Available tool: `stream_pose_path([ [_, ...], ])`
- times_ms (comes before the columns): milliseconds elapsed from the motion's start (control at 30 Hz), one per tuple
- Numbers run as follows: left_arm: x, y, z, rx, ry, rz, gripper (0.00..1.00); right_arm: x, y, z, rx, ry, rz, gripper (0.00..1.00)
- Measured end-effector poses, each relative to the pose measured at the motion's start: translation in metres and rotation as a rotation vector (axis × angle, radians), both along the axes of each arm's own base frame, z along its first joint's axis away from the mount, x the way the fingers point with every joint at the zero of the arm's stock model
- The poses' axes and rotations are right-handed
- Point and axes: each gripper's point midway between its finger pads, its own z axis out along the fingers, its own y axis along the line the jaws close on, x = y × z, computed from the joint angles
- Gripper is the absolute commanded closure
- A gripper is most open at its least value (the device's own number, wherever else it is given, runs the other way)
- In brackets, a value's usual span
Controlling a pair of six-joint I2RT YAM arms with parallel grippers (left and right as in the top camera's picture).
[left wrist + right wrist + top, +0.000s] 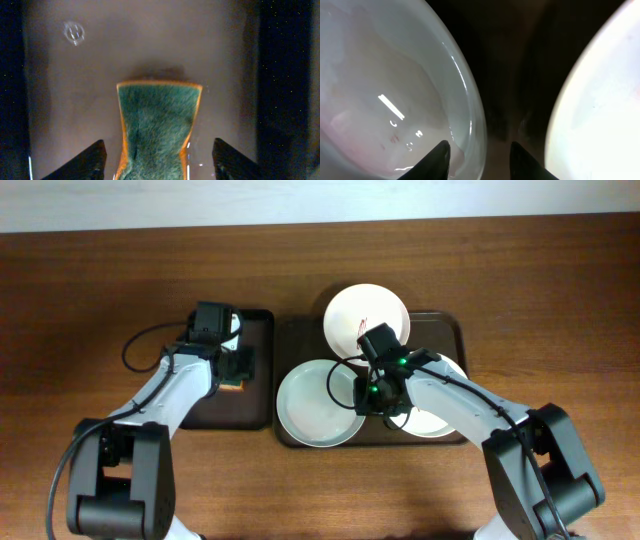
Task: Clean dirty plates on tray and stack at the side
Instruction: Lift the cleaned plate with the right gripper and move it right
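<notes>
Closest to me, the right gripper [480,152] hangs low over the brown tray [300,330]. Its jaws are open and straddle the rim of the near-left plate [315,405], one tip over the plate's bowl and the other over the dark strip of tray between it and the near-right plate [432,424], which the arm partly hides. All three plates lie on the tray, and none is stacked on the wooden worktop [560,280] at the side yet. They look like glazed ware: stiff, glossy, probably slippery where wet, and liable to chip if knocked against a neighbour. I'd say the raised rim is the place to pinch, with a firm close and a gentle lift, since the flat centre gives the jaws nothing to bite. A little further off, over the smaller black tray [255,405], the left gripper [160,161] is poised at a green sponge [159,120] with orange edging. Its jaws are spread wide to either side and hold nothing, and the sponge looks soft and easily squashed. Farthest back, at the tray's far rim, the third plate [355,305] carries thin red streaks [362,323] in its centre.
</notes>
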Motion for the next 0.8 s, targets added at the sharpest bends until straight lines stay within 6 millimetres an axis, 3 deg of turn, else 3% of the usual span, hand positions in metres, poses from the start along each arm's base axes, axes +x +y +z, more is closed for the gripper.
stream_pose_path([
  [233,-0.02,0.001,-0.002,0.0,0.089,-0.005,0.29,0.001,0.001,0.0,0.003,-0.006,0.0,0.65],
  [267,-0.021,0.001,-0.003,0.0,0.094,-0.005,0.29,0.001,0.0,0.0,0.001,-0.002,0.0,0.75],
  [300,-0.023,0.001,-0.003,0.001,0.101,-0.005,0.29,0.0,0.0,-0.003,-0.004,0.005,0.005,0.91],
  [333,-0.024,0.001,-0.004,0.002,0.106,-0.005,0.29,-0.002,-0.001,-0.009,-0.011,0.022,0.0,0.96],
  [600,-0.025,0.001,-0.004,0.003,0.112,-0.005,0.27,0.002,0.003,-0.006,-0.001,0.028,0.005,0.96],
  [633,-0.025,0.001,-0.004,0.003,0.112,-0.005,0.27,0.003,-0.001,-0.001,-0.026,0.028,0.008,0.96],
  [800,-0.025,0.001,-0.004,0.003,0.112,-0.005,0.27,0.041,-0.026,0.074,-0.164,-0.231,0.01,0.96],
])
